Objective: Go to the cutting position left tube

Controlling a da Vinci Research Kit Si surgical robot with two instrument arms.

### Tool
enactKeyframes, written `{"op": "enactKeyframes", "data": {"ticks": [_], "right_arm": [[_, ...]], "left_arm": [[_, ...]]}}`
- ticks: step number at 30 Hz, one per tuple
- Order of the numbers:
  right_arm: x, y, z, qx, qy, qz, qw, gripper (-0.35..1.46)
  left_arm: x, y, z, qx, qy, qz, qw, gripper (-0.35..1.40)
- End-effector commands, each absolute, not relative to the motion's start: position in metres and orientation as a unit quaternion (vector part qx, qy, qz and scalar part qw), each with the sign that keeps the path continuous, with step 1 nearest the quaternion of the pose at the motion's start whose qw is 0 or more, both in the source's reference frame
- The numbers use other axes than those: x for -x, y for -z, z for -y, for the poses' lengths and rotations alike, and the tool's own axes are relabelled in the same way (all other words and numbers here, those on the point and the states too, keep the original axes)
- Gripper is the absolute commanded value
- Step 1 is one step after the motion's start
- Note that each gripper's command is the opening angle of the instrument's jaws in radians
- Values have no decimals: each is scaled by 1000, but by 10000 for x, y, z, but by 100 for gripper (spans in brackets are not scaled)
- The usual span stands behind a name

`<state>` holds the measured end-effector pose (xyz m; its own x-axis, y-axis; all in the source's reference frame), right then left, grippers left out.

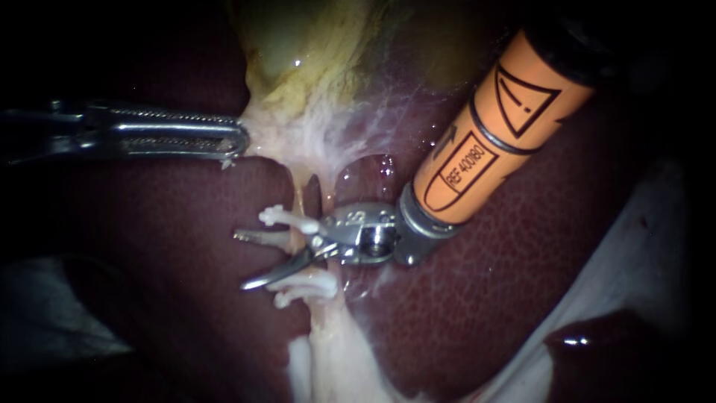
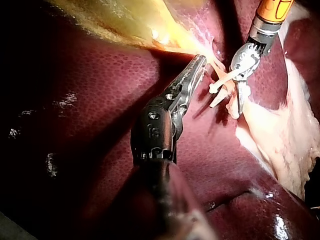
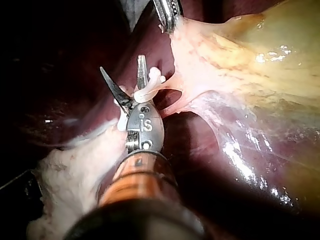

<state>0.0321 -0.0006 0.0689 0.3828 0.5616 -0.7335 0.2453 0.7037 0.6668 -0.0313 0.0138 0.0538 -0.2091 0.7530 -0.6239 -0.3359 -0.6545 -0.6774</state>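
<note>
My left instrument (image 1: 227, 140) comes in from the left, its jaws shut on the pale tissue at the neck of the gallbladder (image 1: 313, 45) and holding it taut. My right instrument (image 1: 241, 260), on an orange shaft, has curved blades standing open. The blades straddle the left tube (image 1: 300, 195) between an upper white clip (image 1: 287, 218) and a lower white clip (image 1: 302, 287). In the right wrist view the open blades (image 3: 121, 64) reach past a clip (image 3: 150, 87). In the left wrist view, my left jaws (image 2: 198, 66) lie beside the clips (image 2: 222, 82).
Dark red liver (image 1: 485, 283) surrounds the site. Pale fatty tissue (image 1: 335, 358) runs down below the clips. A second strand (image 1: 332, 183) lies just right of the left tube, with a dark gap between them. White cloth (image 1: 641, 246) lies at the lower left.
</note>
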Motion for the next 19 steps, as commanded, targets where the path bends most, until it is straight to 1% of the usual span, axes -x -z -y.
{"op": "enactKeyframes", "data": {"ticks": [1,6,19], "right_arm": [[-322,-687,7,-372,-104,-546,744,137],[-324,-681,11,-384,-100,-547,737,137],[-324,-682,10,-384,-103,-546,737,137]], "left_arm": [[313,-538,-138,514,-751,203,363,-35],[313,-538,-137,514,-751,203,363,-35],[313,-537,-138,514,-751,203,363,-35]]}}
